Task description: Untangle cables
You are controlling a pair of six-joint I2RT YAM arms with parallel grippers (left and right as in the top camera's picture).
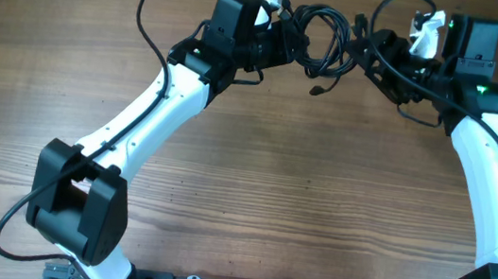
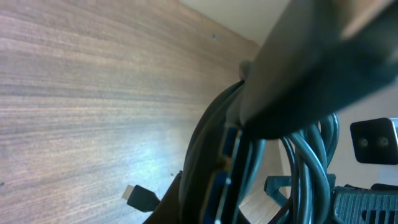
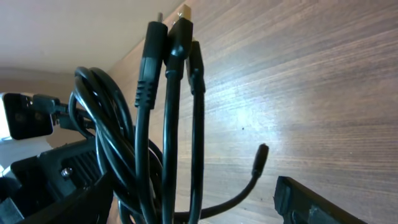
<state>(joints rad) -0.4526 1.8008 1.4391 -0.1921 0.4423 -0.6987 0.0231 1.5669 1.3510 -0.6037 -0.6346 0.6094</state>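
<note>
The cables (image 1: 323,42) are a black looped clump hanging between my two grippers at the far middle of the table. One plug end (image 1: 316,90) dangles just below it. My left gripper (image 1: 288,41) is shut on the clump's left side. In the left wrist view the gripper (image 2: 230,180) and the gripped cables (image 2: 311,162) fill the right half of the frame, with a loose plug (image 2: 140,198) over the wood. My right gripper (image 1: 370,50) stands open at the clump's right side. In the right wrist view three plug-tipped cables (image 3: 169,93) run up between its spread fingers (image 3: 311,202), close to the left one.
The wooden table (image 1: 301,184) stretches toward the near edge. Both white arms (image 1: 147,117) reach in from the near corners. Thicker black arm wires (image 1: 155,14) loop beside each wrist. The left gripper's body (image 3: 37,171) shows at the left of the right wrist view.
</note>
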